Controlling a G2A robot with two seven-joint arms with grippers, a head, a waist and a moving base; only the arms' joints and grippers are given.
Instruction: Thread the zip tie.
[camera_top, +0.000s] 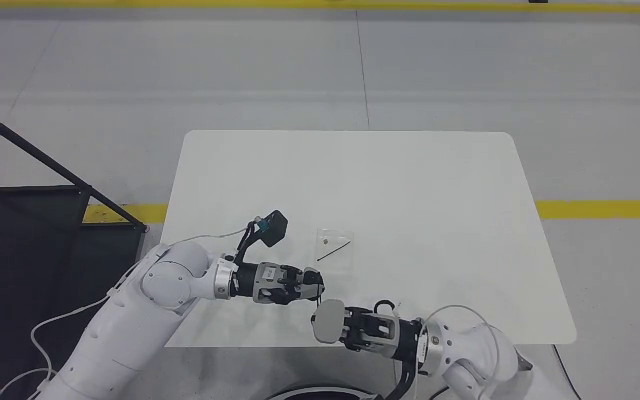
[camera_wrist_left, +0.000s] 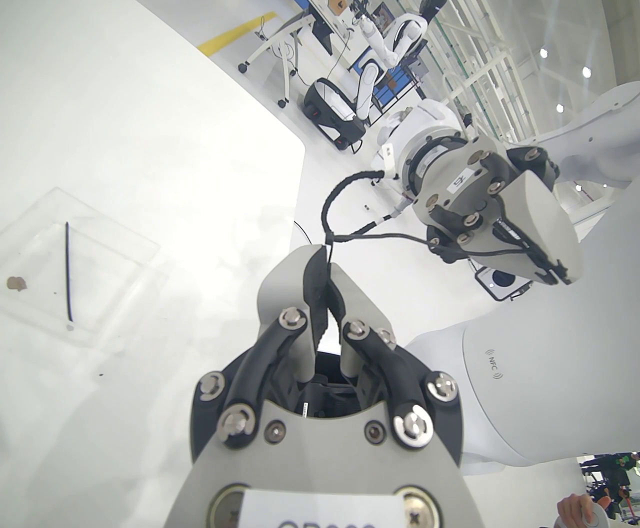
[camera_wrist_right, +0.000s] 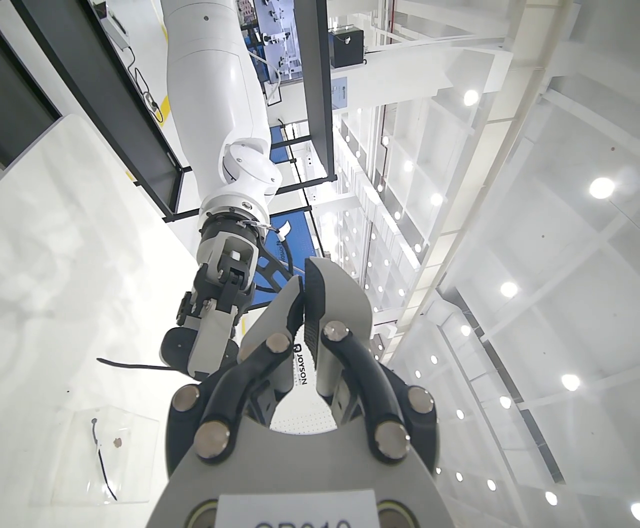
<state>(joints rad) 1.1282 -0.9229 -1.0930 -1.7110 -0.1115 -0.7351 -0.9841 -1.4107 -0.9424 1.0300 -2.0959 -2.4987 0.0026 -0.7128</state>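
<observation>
Near table (camera_top: 480, 300) edge, held zip tie (camera_wrist_right: 130, 365)

Robotics lab: another robot (camera_wrist_left: 395, 32), high lamp-lit ceiling (camera_wrist_right: 550, 125).

We log the far half and the right side of the table (camera_top: 440, 200) as open surface, so a gripper could pass there unhindered. Nearer in, a clear tray (camera_top: 345, 260) lies flat with a spare black tie (camera_wrist_left: 68, 272) inside it. Both sit low, so the way above them is open. The crowding is at the near edge. The left gripper (camera_top: 312, 285) and right gripper (camera_top: 322, 322) hang close together, fingers pinched, with the zip tie (camera_wrist_left: 380, 239) strung across the narrow gap between them. We judge that gap closed to anything else. A black frame (camera_top: 70, 180) bounds the table's left side.
</observation>
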